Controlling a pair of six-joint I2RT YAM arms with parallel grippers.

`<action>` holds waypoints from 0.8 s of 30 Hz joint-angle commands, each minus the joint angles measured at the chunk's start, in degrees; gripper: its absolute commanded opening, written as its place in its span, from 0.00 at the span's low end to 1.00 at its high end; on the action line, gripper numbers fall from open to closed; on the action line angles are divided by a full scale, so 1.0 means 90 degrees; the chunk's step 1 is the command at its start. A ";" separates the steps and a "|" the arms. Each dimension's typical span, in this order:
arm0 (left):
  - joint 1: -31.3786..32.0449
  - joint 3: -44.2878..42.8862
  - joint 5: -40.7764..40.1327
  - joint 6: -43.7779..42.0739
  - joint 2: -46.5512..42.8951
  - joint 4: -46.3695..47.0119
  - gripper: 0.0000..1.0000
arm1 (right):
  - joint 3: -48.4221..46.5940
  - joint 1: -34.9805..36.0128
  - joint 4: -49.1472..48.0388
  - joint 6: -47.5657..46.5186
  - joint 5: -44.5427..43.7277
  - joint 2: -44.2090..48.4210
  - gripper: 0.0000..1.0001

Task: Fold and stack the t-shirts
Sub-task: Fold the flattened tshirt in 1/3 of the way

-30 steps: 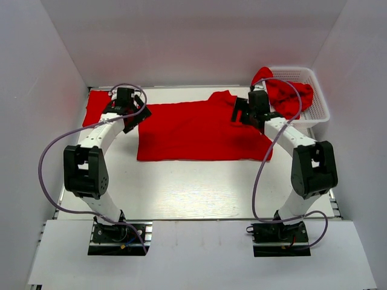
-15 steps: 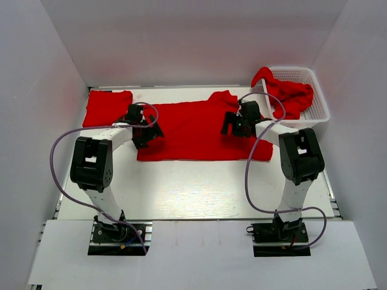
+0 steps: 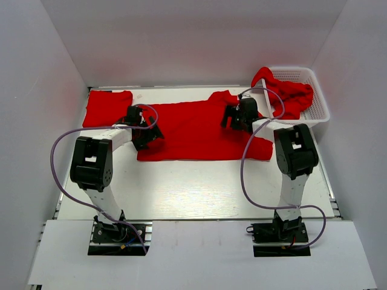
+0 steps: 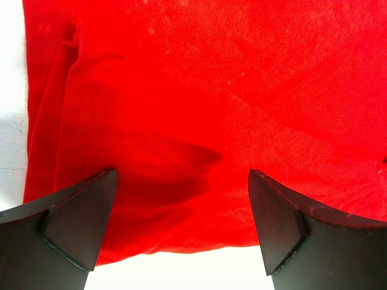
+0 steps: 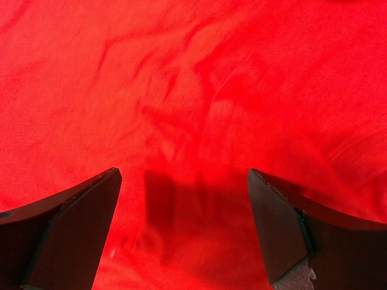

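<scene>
A red t-shirt (image 3: 196, 132) lies spread flat mid-table, one sleeve bunched at its far edge. My left gripper (image 3: 145, 134) is open low over the shirt's left edge; the left wrist view shows red cloth (image 4: 199, 109) between the spread jaws and bare table under them. My right gripper (image 3: 234, 118) is open low over the shirt's upper right part; the right wrist view fills with wrinkled red cloth (image 5: 193, 103). A folded red shirt (image 3: 107, 107) lies at the far left. More red shirts (image 3: 289, 95) fill the white basket (image 3: 320, 104).
White walls close in the table on the left, back and right. The basket stands at the far right corner, one shirt hanging over its left rim. Purple cables loop from both arms. Bare white tabletop (image 3: 193, 187) lies in front of the spread shirt.
Both grippers came inward and down onto the spread shirt from its outer far corners; in the last half second the right one shifted slightly back, and the left barely moved.
</scene>
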State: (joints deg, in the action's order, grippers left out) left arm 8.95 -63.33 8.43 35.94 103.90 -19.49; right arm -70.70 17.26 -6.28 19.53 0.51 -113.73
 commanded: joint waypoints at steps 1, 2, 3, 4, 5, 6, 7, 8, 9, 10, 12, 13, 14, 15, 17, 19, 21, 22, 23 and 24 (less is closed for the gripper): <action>-0.0067 0.0367 -0.0194 -0.0127 0.0311 -0.0481 1.00 | -0.0580 -0.0042 -0.0376 0.0027 -0.0691 -0.0214 0.90; -0.0067 0.0367 -0.0194 -0.0127 0.0311 -0.0481 1.00 | -0.0660 -0.0052 -0.0376 0.0047 -0.0779 -0.0379 0.90; -0.0067 0.0367 -0.0252 -0.0127 0.0369 -0.0578 1.00 | -0.0718 -0.0062 -0.0395 0.0037 -0.0828 -0.0448 0.90; -0.0067 0.0309 -0.0253 -0.0127 0.0370 -0.0666 1.00 | -0.0970 -0.0062 -0.0376 0.0047 -0.0916 -0.0642 0.90; -0.0067 0.0308 -0.0320 -0.0185 0.0370 -0.0667 1.00 | -0.1050 -0.0110 -0.0366 0.0037 -0.0994 -0.0741 0.90; -0.0067 0.0308 -0.0398 -0.0185 0.0370 -0.0754 1.00 | -0.1119 -0.0101 -0.0405 0.0008 -0.1043 -0.0790 0.90; -0.0067 0.0250 -0.0399 -0.0185 0.0370 -0.0813 1.00 | -0.1313 -0.0111 -0.0444 -0.0012 -0.1169 -0.0926 0.90; -0.0067 0.0250 -0.0467 -0.0185 0.0370 -0.0813 1.00 | -0.1373 -0.0111 -0.0657 -0.0012 -0.1296 -0.0966 0.90; -0.0067 0.0192 -0.0545 -0.0185 0.0370 -0.0871 1.00 | -0.1528 -0.0149 -0.0708 -0.0070 -0.1355 -0.1025 0.90; -0.0067 0.0191 -0.0546 -0.0243 0.0370 -0.0959 1.00 | -0.1617 -0.0188 -0.0718 -0.0090 -0.1404 -0.1112 0.90; -0.0067 0.0055 -0.0662 -0.0244 0.0370 -0.1037 1.00 | -0.2016 -0.0257 -0.0504 -0.0148 -0.1512 -0.1142 0.90; -0.0067 0.0054 -0.0663 -0.0311 0.0302 -0.1038 1.00 | -0.2095 -0.0248 -0.0426 -0.0187 -0.1551 -0.1026 0.90; -0.0067 0.0054 -0.0663 -0.0312 0.0302 -0.1038 1.00 | -0.1980 -0.0247 -0.0348 -0.0362 -0.1580 -0.0909 0.90; -0.0067 -0.0013 -0.0663 -0.0312 0.0302 -0.1038 1.00 | -0.1902 -0.0247 -0.0327 -0.0431 -0.1600 -0.0705 0.90; -0.0067 -0.0014 -0.0663 -0.0312 0.0244 -0.0970 1.00 | -0.1581 -0.0218 -0.0114 -0.0597 -0.1610 -0.0284 0.90; -0.0067 -0.0014 -0.0585 -0.0312 0.0243 -0.0912 1.00 | -0.1277 -0.0228 0.0169 -0.0530 -0.1629 0.0232 0.90; -0.0067 -0.0014 -0.0507 -0.0312 0.0243 -0.0911 1.00 | -0.0732 -0.0247 0.0638 -0.0286 -0.1261 0.0555 0.90; -0.0067 -0.0014 -0.0439 -0.0312 0.0243 -0.0853 1.00 | -0.0458 -0.0247 0.1055 -0.0150 -0.1171 0.0712 0.90; -0.0067 -0.0014 -0.0438 -0.0312 0.0243 -0.0853 1.00 | -0.0194 -0.0257 0.1185 0.0045 -0.1016 0.0810 0.90; -0.0067 0.0063 -0.0380 -0.0312 0.0243 -0.0853 1.00 | 0.0079 -0.0238 0.1273 0.0086 -0.0917 0.0859 0.90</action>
State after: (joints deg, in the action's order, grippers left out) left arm 8.75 -64.62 6.66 34.48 104.16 -22.28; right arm -75.35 15.11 -1.72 17.63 -10.66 -108.60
